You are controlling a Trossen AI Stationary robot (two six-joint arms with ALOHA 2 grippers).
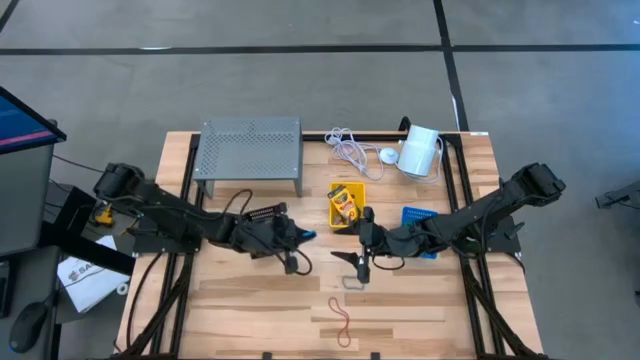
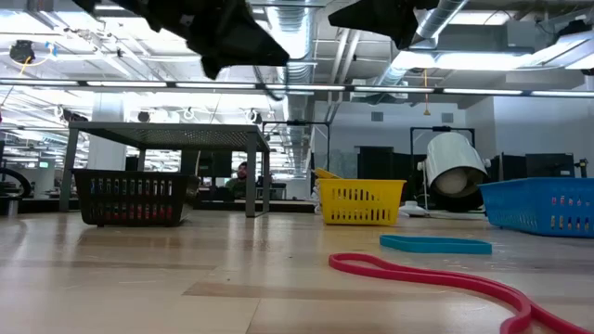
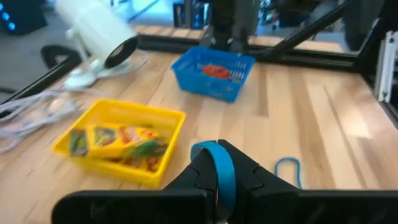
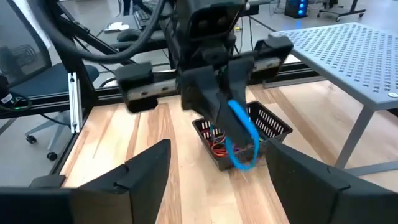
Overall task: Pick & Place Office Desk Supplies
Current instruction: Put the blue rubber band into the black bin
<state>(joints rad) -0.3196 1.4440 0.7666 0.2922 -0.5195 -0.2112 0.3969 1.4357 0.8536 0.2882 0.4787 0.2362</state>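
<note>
Partly sorted: crayon boxes [image 3: 118,142] lie in the yellow bin [image 3: 149,174], bands in the blue bin [image 3: 214,84] and black bin [image 4: 270,127]. Left hand [image 4: 233,124] pinches a blue rubber band [image 4: 242,140] above the worktop [image 1: 420,310]; right hand [image 1: 362,262] gapes empty. A red band [image 1: 341,321] remains loose.

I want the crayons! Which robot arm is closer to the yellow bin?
Right. The right gripper hangs just in front of the yellow bin, jaws open. The left gripper is farther off to its side, shut on a blue rubber band.

Black bin [image 1: 268,214] — mostly hidden beneath the left arm; crayon boxes [image 3: 118,138] — blurred print.
</note>
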